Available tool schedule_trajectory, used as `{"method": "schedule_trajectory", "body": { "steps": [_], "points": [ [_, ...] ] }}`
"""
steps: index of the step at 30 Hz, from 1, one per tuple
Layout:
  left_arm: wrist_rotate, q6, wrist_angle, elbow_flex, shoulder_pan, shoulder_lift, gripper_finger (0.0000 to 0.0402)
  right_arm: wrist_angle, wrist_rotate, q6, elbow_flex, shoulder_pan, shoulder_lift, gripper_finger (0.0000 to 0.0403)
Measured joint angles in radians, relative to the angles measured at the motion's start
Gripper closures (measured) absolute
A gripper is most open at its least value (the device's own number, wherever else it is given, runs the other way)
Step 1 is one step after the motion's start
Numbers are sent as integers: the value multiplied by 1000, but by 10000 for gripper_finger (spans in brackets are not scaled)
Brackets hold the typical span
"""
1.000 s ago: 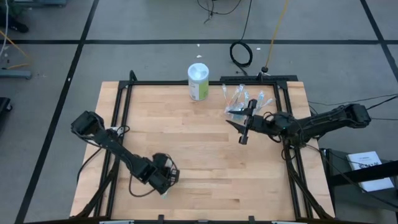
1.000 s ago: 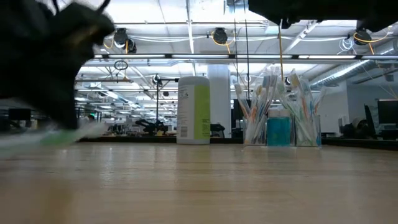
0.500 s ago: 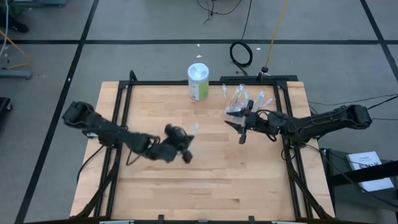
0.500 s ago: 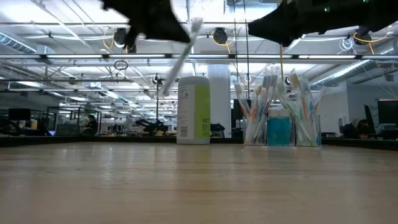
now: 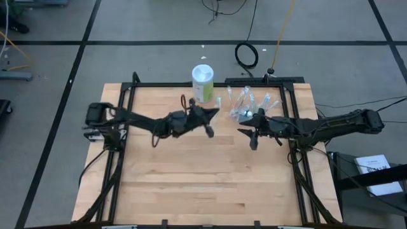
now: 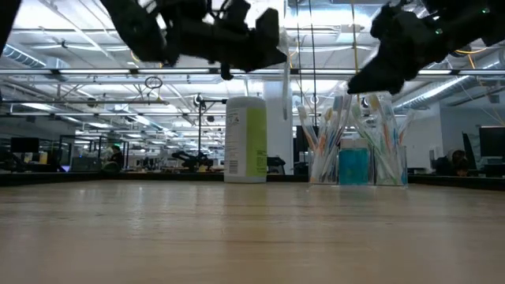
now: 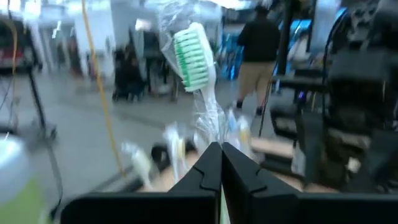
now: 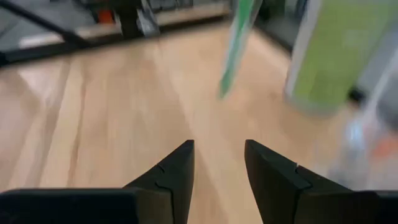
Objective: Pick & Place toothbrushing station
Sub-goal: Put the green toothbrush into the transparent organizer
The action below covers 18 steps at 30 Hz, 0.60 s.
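Note:
My left gripper [image 5: 210, 122] is up over the table's far middle, shut on a white toothbrush with green bristles in a clear wrapper [image 7: 196, 59]. The toothbrush also shows in the low view [image 6: 286, 83]. A clear plastic cup [image 5: 245, 107] holding several toothbrushes and teal tubes stands on the table at the far right and also shows in the low view [image 6: 355, 154]. My right gripper [image 5: 254, 138] is open and empty, in the air just on the near side of the cup. In the right wrist view it [image 8: 217, 163] looks over the bare table at the toothbrush [image 8: 237, 43]. My left gripper pinches the toothbrush's wrapped handle [image 7: 215, 135] between its two shut fingers. The brush stands crosswise to the fingers, with its bristle head [image 7: 194, 59] at the free end. It is lifted clear of the table, roughly upright in the low view.
A tall white-and-green canister [image 5: 203, 83] stands at the table's far edge, just left of the cup and close behind my left gripper. A black frame [image 5: 127, 95] runs around the wooden tabletop. The tabletop's near half [image 5: 203, 184] shows bare wood.
My left gripper has risen from the tabletop near the near-left corner and swung toward the far edge and the right, toward the cup. It carries the toothbrush, which has come off the table and now stands roughly upright.

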Motion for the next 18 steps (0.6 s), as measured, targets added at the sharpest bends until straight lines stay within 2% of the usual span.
{"method": "schedule_trajectory", "body": {
  "steps": [2,5,7,11,14,18],
  "points": [
    [53,47,144,0,35,66,399,-105,-42,62,0,-1,-27,271],
    [71,100,357,7,81,157,399,-224,-124,143,0,-1,-47,271],
    [85,93,420,43,113,211,400,-279,-155,175,-1,0,-46,271],
    [200,47,352,194,153,330,400,-312,-153,167,-1,-7,-29,271],
    [143,68,261,307,158,403,400,-311,-154,154,-1,-11,-23,271],
    [83,55,223,371,157,464,400,-317,-155,155,-1,-11,-24,271]
  ]
}}
